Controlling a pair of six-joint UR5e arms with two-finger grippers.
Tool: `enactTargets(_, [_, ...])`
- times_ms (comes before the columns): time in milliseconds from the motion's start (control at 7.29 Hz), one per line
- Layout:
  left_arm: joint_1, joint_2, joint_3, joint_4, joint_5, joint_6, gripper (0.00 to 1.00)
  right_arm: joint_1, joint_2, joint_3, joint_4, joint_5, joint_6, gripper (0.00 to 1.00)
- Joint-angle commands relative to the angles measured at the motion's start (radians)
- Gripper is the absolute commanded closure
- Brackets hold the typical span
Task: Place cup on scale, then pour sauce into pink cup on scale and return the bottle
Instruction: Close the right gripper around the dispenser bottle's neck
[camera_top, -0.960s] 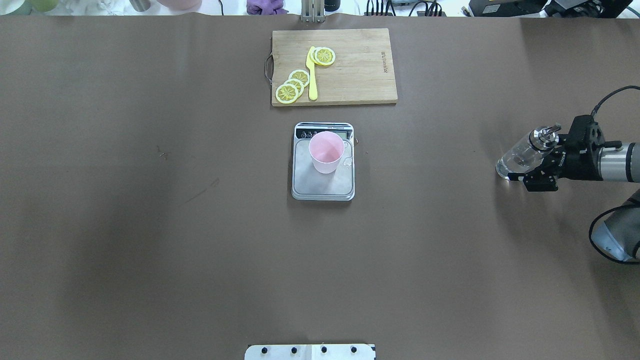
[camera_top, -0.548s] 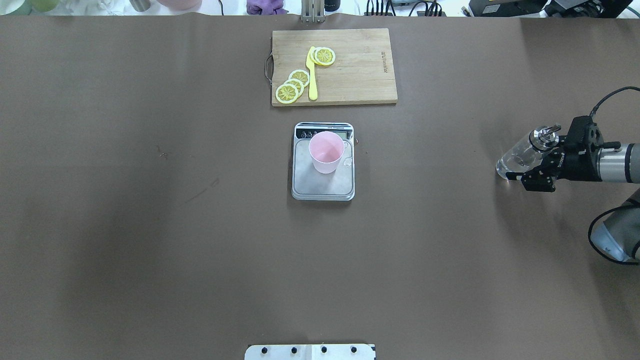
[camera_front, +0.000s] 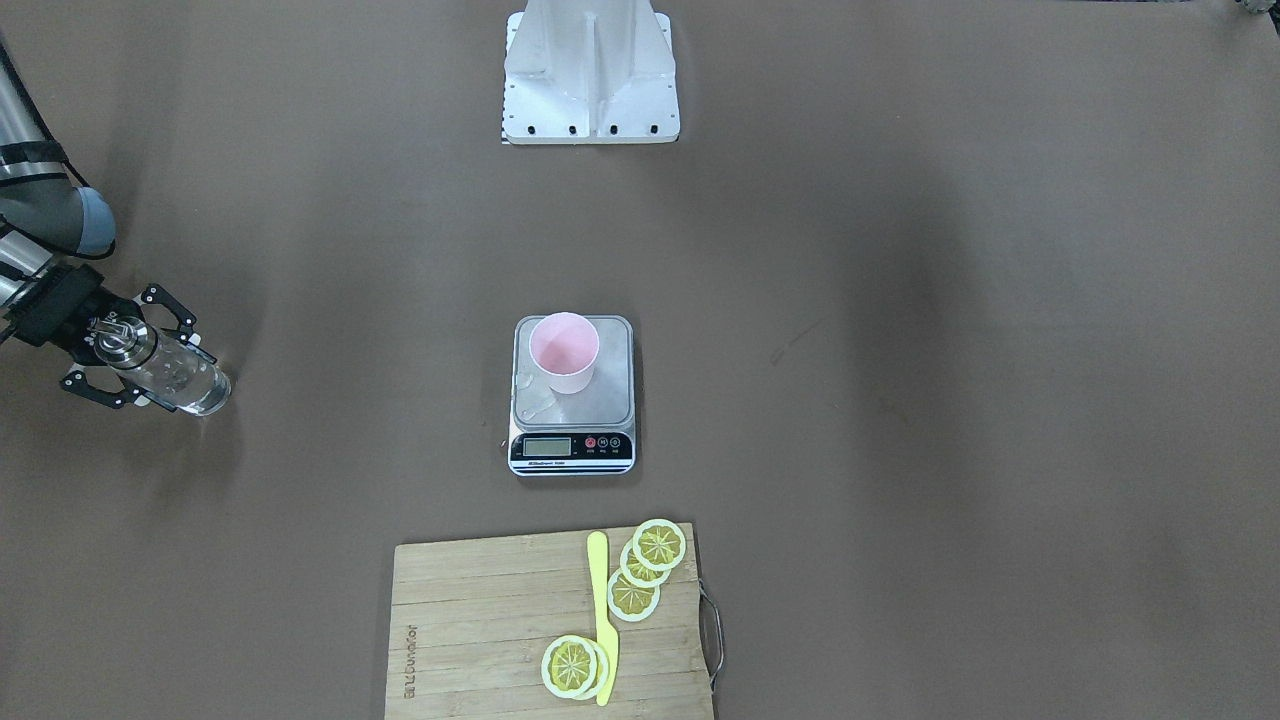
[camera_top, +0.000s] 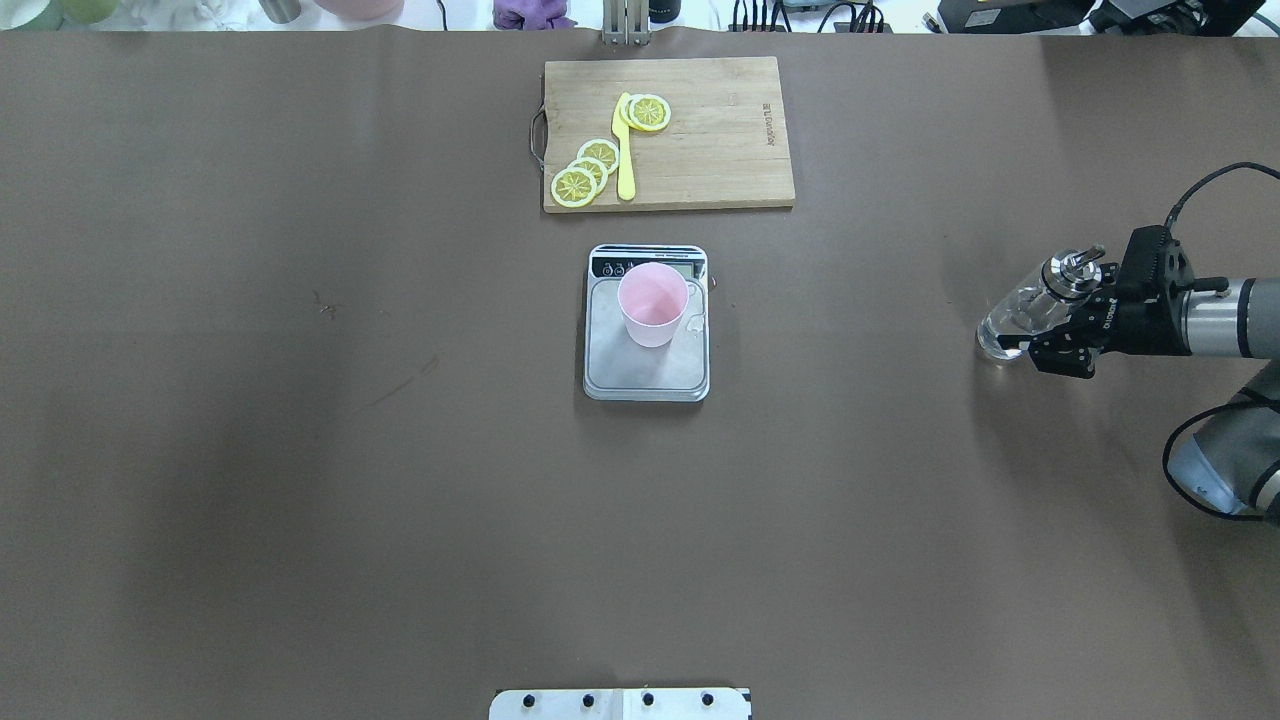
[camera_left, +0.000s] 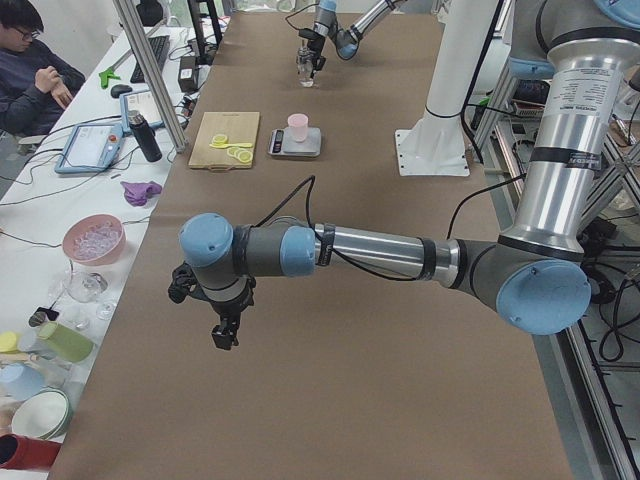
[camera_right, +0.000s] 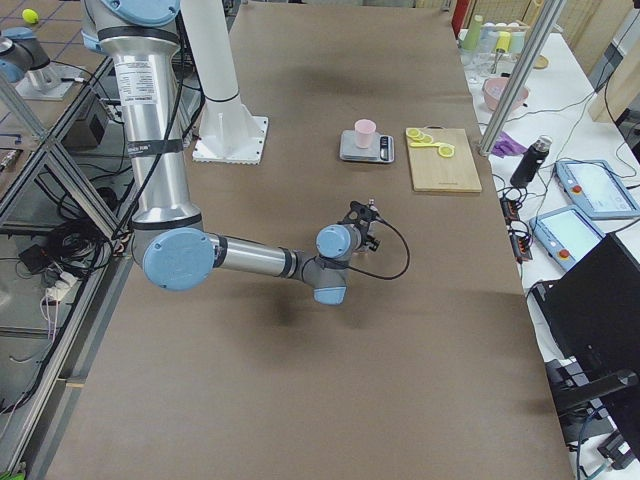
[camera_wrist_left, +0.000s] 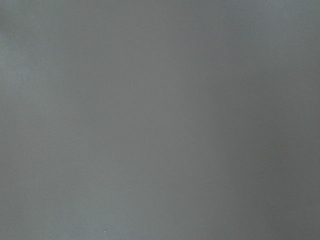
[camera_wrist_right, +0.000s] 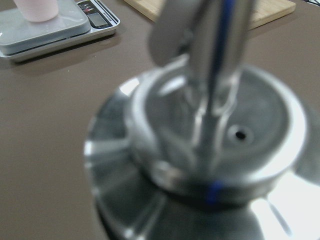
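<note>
Movement over the last second is small: the right gripper (camera_front: 160, 368) has carried the bottle (camera_top: 1012, 320) slightly toward the scale's side, and its height is about unchanged. Nothing on the scale (camera_top: 640, 378) beside the cup (camera_top: 652, 303) suggests to us that pouring is done or that this is the return. The fingers (camera_front: 188, 325) pinch the glass from both sides well below the metal cap. The bottle's long axis leans well off vertical, spout up, base below the fingertips. We cannot tell whether the base touches the table (camera_top: 300, 450). Cup and scale lie well beyond the fingertips. The left gripper (camera_left: 225, 332) shows only from the side, so we cannot tell how its fingers stand.
</note>
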Motion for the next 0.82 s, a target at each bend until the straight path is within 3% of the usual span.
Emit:
enactTargets(0, [0.000,0.000,0.003,0.000,0.000,0.000,0.02,0.001,0.010,0.000,-0.007,0.005,-0.024,1.00])
enactTargets(274, [0.001,0.000,0.004,0.001,0.000,-0.001,0.02,0.016,0.004,0.000,-0.020,0.006,-0.022,1.00])
enactTargets(686, [0.000,0.014,-0.002,0.003,0.000,-0.014,0.02,0.071,0.019,0.033,-0.128,0.069,-0.022,1.00])
